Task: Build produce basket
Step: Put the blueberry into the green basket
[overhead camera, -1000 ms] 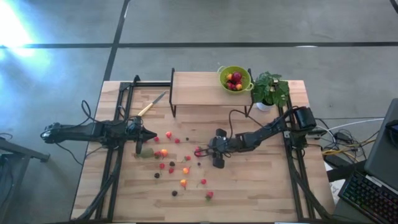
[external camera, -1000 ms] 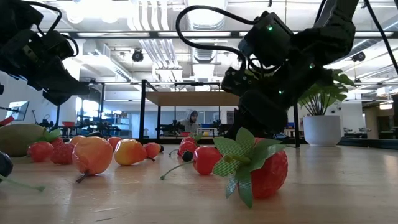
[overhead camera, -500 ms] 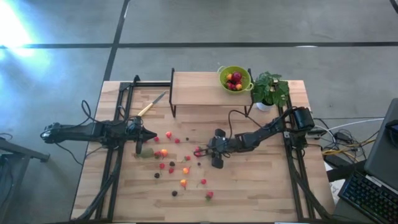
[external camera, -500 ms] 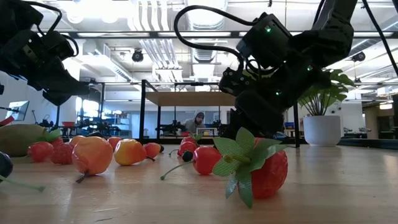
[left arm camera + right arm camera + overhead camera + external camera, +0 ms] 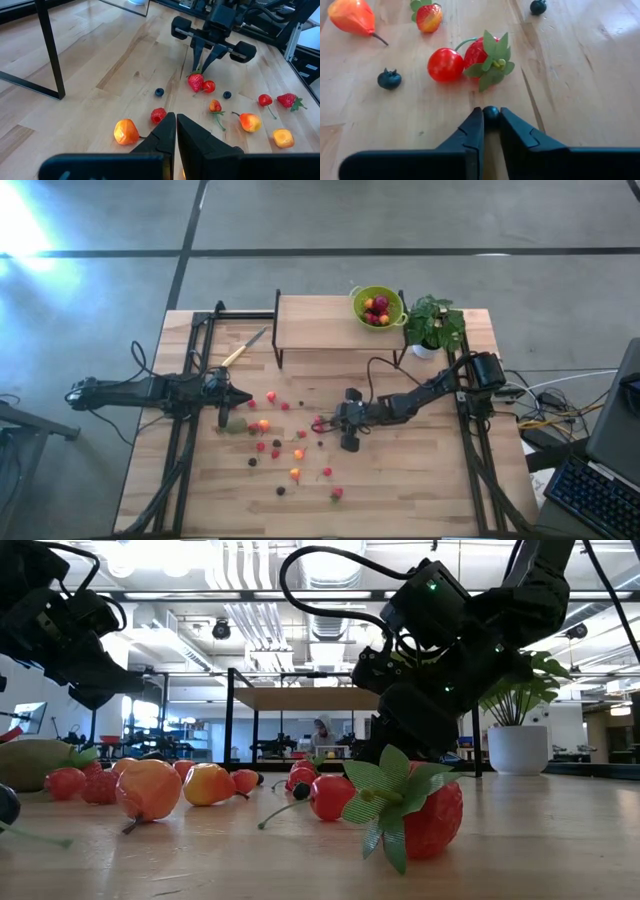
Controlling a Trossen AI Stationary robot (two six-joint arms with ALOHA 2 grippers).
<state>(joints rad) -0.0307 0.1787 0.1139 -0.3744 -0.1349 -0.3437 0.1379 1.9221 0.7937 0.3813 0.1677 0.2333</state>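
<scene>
Worktop (image 5: 420,480) of pale wood carries both dark arms, with a raised shelf (image 5: 315,322) at the far edge beyond the right hand. On that shelf's end stands the produce basket (image 5: 378,306), lime green with red fruit inside, just beside a potted plant (image 5: 432,326); both are well apart from either hand. The right hand (image 5: 491,118) is low at the worktop's middle, its fingers (image 5: 472,129) drawn narrow and pinching a small dark berry (image 5: 491,113) between the tips. Just ahead of it lie a strawberry (image 5: 485,54) touching a red cherry (image 5: 445,64), with a blueberry (image 5: 389,79) near them. The left hand (image 5: 175,120) hovers with fingers pressed together, holding nothing, and the kiwi-like fruit (image 5: 235,424) lies just beside it among scattered produce (image 5: 296,454). A yellow-handled knife (image 5: 243,349) lies beyond the left hand.
</scene>
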